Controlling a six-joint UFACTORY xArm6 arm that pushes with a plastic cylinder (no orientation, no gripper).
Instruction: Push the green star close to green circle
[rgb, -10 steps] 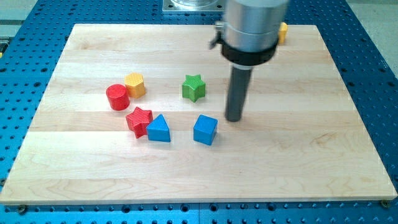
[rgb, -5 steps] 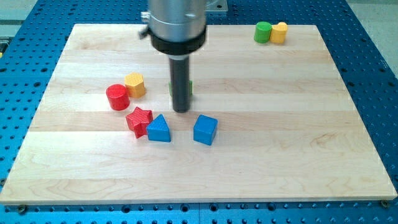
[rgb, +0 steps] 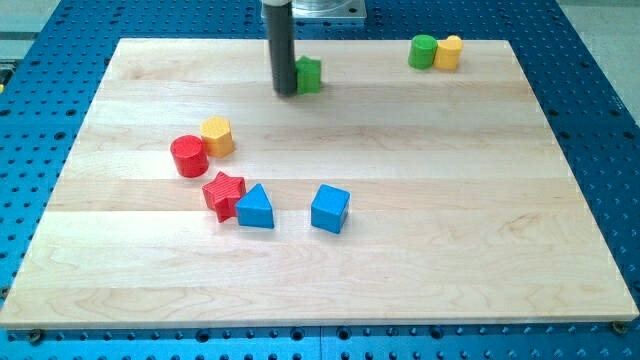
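The arm has no jaws, only a dark rod; my tip (rgb: 286, 93) touches the green star (rgb: 309, 74) on its 9 o'clock side, holding nothing. The star lies near the top edge of the bench (rgb: 450, 220). The green circle (rgb: 423, 51) stands well apart at 3 o'clock, touching a yellow heart (rgb: 450, 52).

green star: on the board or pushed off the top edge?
On the board. The green star block sits on the light wooden board near its top edge, touching my tip on its left, well left of the green cylinder.
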